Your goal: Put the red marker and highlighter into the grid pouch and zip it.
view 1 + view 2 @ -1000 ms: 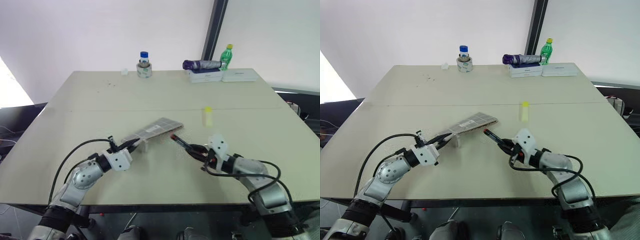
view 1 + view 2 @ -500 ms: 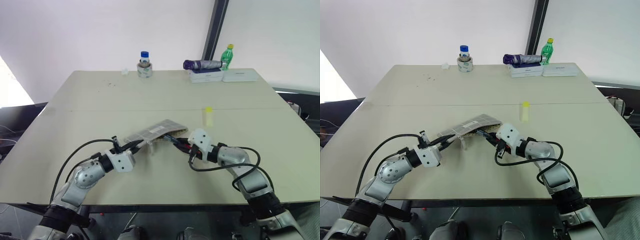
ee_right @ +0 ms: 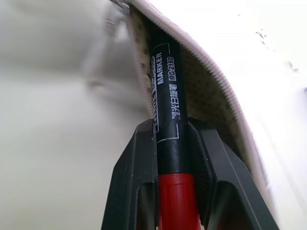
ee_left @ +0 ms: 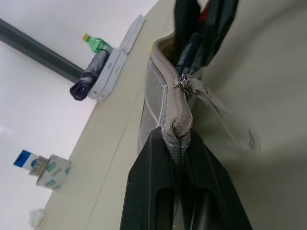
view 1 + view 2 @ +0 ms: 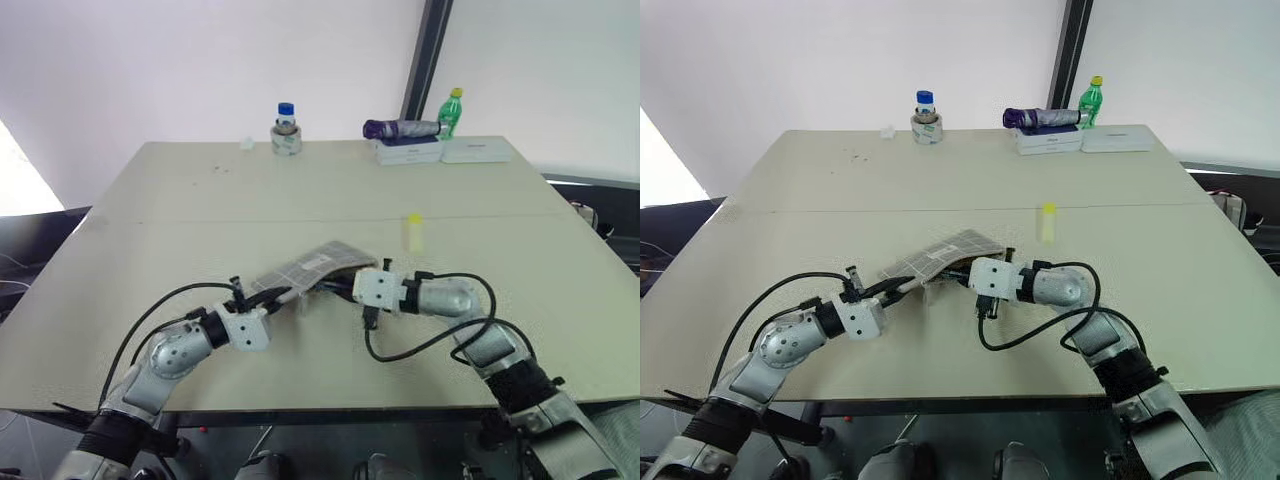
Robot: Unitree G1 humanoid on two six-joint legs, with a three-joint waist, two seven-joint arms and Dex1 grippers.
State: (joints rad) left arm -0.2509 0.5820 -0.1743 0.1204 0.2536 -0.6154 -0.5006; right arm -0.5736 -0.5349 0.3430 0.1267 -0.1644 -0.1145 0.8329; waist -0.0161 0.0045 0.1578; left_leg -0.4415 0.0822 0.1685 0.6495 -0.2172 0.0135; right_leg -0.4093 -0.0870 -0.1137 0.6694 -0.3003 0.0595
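The grid pouch lies tilted near the table's middle, its near end lifted. My left gripper is shut on the pouch's zipper end, just below the zipper pull. To its right, my right gripper is shut on the red marker. The marker's black barrel pokes into the pouch's open mouth, and its red part sits between the fingers. The highlighter, with its yellow cap, lies on the table beyond the right gripper, apart from the pouch.
At the table's far edge stand a blue-capped jar on a tape roll, a purple folded umbrella on white boxes, and a green bottle. The table is bare to the left and front.
My right gripper has swung left with the red marker and rolled over. The marker's front end is now in the pouch mouth. The left gripper has kept its hold and place.
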